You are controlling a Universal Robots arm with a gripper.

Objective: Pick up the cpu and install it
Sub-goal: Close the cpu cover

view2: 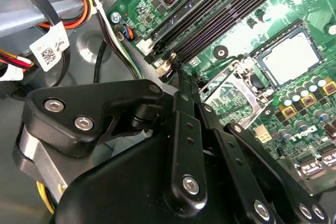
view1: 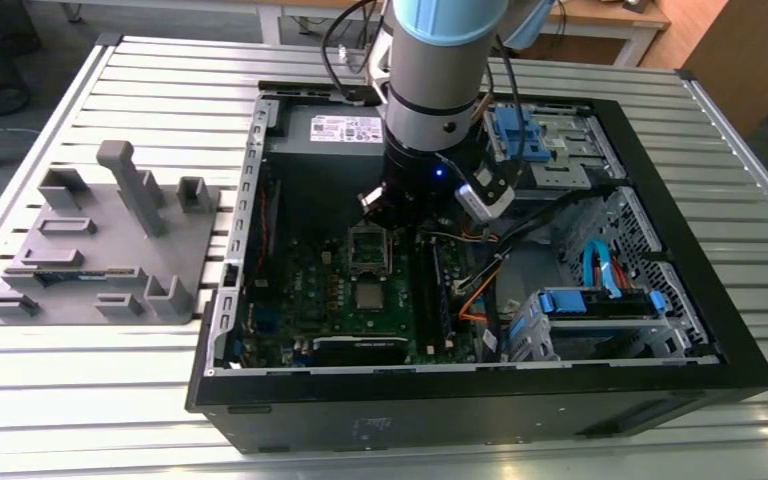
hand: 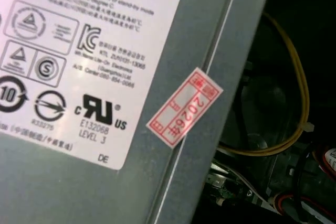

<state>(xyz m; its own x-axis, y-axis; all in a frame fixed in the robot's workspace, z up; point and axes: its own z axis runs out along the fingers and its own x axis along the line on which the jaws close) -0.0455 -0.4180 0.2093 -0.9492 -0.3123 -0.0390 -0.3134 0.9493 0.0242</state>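
The hand (view2: 176, 74), fingers closed on nothing, hovers just beside the socketed cpu (view2: 290, 59).

You have the cpu (view1: 371, 296) (view2: 292, 57) lying flat in its socket (view2: 286, 56) on the green motherboard (view1: 357, 300), its silvery-grey square top facing up.

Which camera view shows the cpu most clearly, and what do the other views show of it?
The second wrist view shows it best: the cpu lies flat in its socket on the motherboard, its silvery top plain, past the gripper. The exterior view shows it as a small grey square. The first wrist view faces the power supply.
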